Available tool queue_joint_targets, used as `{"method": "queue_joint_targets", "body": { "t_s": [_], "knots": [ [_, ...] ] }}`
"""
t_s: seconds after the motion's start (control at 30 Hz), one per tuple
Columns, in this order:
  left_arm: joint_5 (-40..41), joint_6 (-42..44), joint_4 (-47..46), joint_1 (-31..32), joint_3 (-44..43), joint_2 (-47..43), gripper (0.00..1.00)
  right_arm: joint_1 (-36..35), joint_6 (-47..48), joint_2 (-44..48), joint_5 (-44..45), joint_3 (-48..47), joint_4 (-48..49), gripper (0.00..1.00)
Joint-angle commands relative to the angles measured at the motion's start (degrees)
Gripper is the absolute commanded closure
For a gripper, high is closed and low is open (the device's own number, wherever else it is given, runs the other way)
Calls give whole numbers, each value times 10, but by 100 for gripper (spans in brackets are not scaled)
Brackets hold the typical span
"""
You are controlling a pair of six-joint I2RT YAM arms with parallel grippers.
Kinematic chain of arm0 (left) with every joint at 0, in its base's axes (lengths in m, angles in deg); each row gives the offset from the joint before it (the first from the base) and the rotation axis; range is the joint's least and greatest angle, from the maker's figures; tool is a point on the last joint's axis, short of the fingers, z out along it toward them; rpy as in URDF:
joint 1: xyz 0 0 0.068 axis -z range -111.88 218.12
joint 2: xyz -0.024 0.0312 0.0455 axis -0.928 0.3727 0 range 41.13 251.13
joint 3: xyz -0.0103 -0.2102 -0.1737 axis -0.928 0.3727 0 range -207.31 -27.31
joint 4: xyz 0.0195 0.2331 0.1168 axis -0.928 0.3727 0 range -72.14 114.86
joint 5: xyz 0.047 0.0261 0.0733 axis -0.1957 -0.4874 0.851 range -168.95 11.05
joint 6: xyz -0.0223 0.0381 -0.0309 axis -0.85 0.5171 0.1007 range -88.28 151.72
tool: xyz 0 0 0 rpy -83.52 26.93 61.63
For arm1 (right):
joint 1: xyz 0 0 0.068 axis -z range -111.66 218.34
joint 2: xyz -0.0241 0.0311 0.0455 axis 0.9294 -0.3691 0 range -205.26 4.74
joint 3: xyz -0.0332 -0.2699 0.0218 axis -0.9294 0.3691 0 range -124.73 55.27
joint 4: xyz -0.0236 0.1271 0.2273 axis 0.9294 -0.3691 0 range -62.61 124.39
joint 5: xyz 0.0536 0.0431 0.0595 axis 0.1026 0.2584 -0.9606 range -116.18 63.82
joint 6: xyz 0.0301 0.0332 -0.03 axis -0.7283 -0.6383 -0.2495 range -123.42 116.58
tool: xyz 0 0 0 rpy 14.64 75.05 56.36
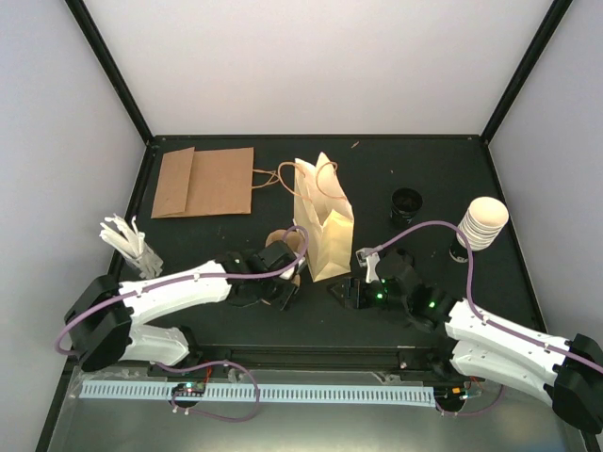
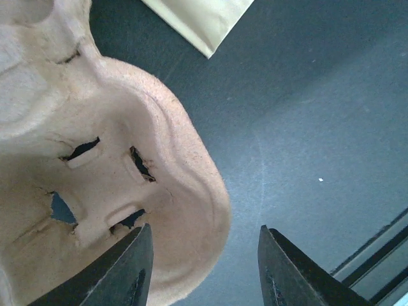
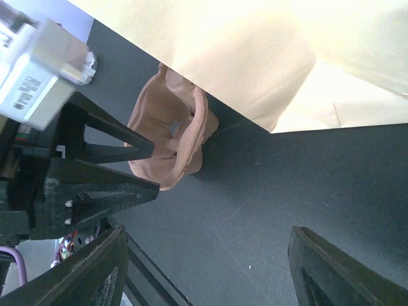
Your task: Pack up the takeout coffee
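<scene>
Seemingly about to grip pulp carrier (image 2: 127, 159) left of paper bag (image 1: 325, 231)
With left gripper (image 2: 204, 268) open at its rim, right gripper (image 3: 210, 268) open and empty: close squarely, not pushing the bag.

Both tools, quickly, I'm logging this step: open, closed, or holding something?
Left tool: open, gripping nothing, next to the tan moulded-pulp cup carrier.
Right tool: open, empty.
</scene>
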Motion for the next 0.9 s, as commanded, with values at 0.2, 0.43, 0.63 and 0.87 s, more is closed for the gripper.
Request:
{"method": "queue_joint_targets", "body": {
  "t_s": [0.2,0.43,0.63,0.87],
  "knots": [
    [1,40,5,14,-34,52,54,1,12,4,19,-16,-14,29],
    [11,41,24,15,-50,71,75,1,14,3,19,-18,-16,30],
    [13,39,40,15,-56,72,76,2,14,3,20,-15,-16,29],
    [6,40,49,15,-58,73,77,1,12,3,19,-15,-16,30]
  ]
}}
